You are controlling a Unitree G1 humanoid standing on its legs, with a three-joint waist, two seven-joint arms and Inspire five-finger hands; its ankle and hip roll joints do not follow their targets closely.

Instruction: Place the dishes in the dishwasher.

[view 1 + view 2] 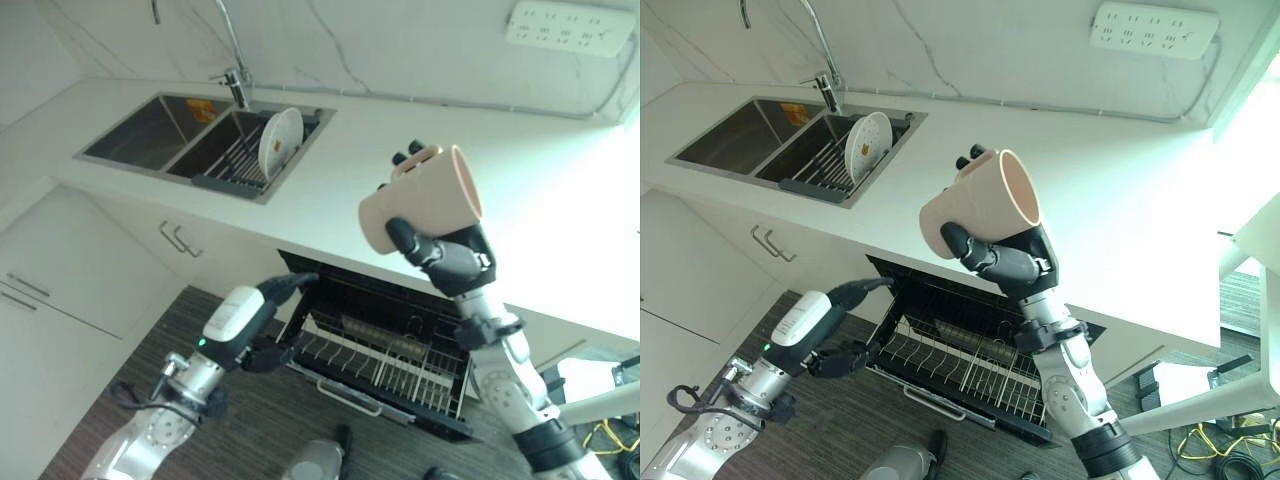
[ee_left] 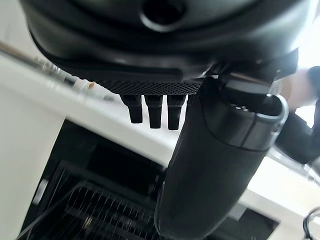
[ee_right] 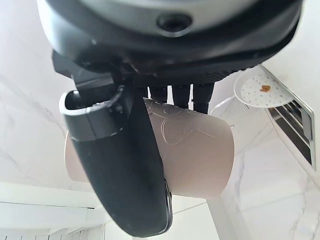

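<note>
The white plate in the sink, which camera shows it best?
The right wrist view shows the white plate best, standing on edge in the sink's rack, face clear. The right eye view gives the same plate smaller. The right wrist view catches it past the right hand, in a corner, with an orange mark on it.

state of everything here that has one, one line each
mug: held on its side above the counter
right hand: shut on mug
left hand: open, at the rack's left end
dishwasher: open
dishwasher rack: pulled out
plate: upright in sink rack
</note>
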